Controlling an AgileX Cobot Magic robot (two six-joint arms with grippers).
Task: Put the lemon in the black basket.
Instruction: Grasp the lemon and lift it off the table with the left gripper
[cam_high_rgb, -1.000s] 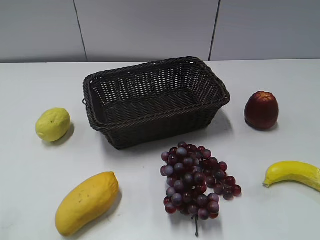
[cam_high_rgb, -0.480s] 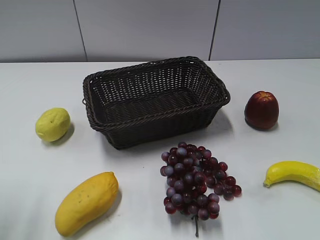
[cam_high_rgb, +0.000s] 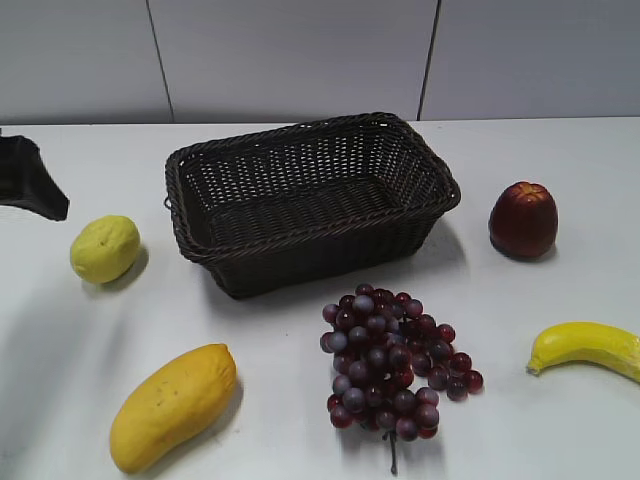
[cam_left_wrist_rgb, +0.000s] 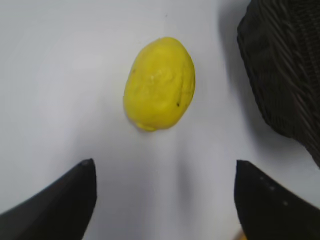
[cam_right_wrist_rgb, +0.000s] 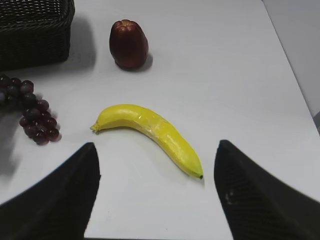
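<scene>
The lemon (cam_high_rgb: 104, 248) is small, rounded and pale yellow. It lies on the white table left of the black basket (cam_high_rgb: 310, 200), a large dark woven wicker basket with nothing in it. My left gripper (cam_high_rgb: 30, 185) shows at the far left edge of the exterior view, above and left of the lemon. In the left wrist view the lemon (cam_left_wrist_rgb: 159, 84) lies ahead of the open, empty jaws (cam_left_wrist_rgb: 165, 165), with the basket's side (cam_left_wrist_rgb: 285, 70) at the right. My right gripper (cam_right_wrist_rgb: 155, 150) is open and empty over bare table; it is out of the exterior view.
A mango (cam_high_rgb: 172, 403) lies front left. A bunch of dark red grapes (cam_high_rgb: 392, 362) lies in front of the basket. A dark red apple (cam_high_rgb: 522, 220) stands right of it, and a banana (cam_high_rgb: 587, 345) lies front right, just ahead of my right jaws (cam_right_wrist_rgb: 150, 132).
My left gripper has come into the exterior view at the far left edge, near the lemon. The fruit and the basket have not moved.
</scene>
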